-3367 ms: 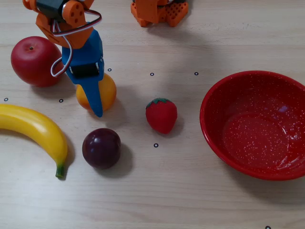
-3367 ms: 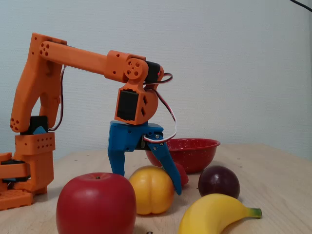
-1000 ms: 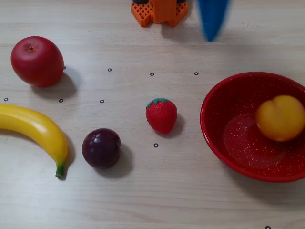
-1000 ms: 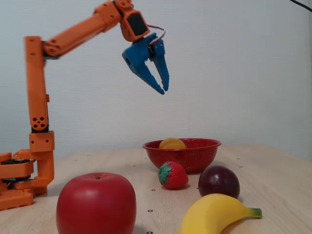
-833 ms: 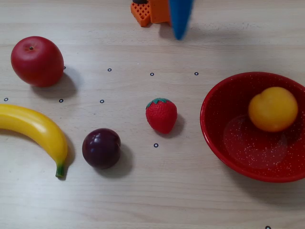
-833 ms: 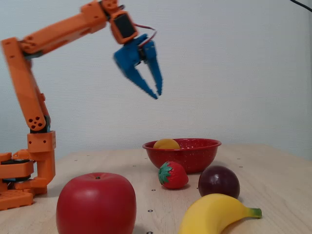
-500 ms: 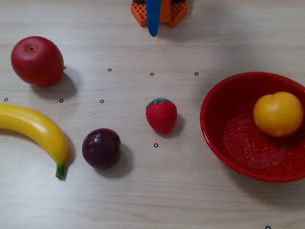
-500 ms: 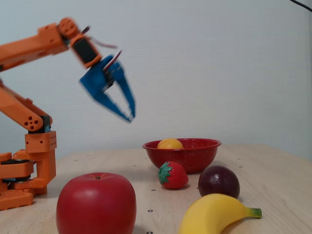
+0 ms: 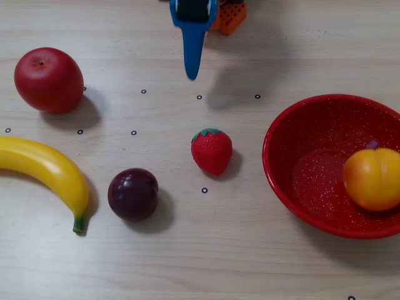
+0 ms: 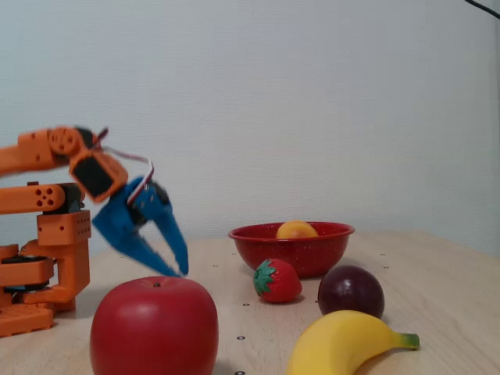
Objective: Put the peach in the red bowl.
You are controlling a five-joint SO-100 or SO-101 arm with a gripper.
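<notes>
One peach (image 9: 372, 179) already lies inside the bowl (image 9: 294, 131), against its right wall in the overhead view, so little seems left to do. The gripper (image 10: 168, 266) hangs empty, well apart from the bowl, its blue fingers slightly spread. The likeliest trouble is a careless swing by the arm knocking the strawberry (image 9: 212, 150) just left of the bowl, or nudging the bowl's rim and rolling the peach. The overhead view shows only one blue finger, hiding the gap between fingers. The fixed view shows that gap and the gripper's height above the table, but only the peach's top above the rim.
</notes>
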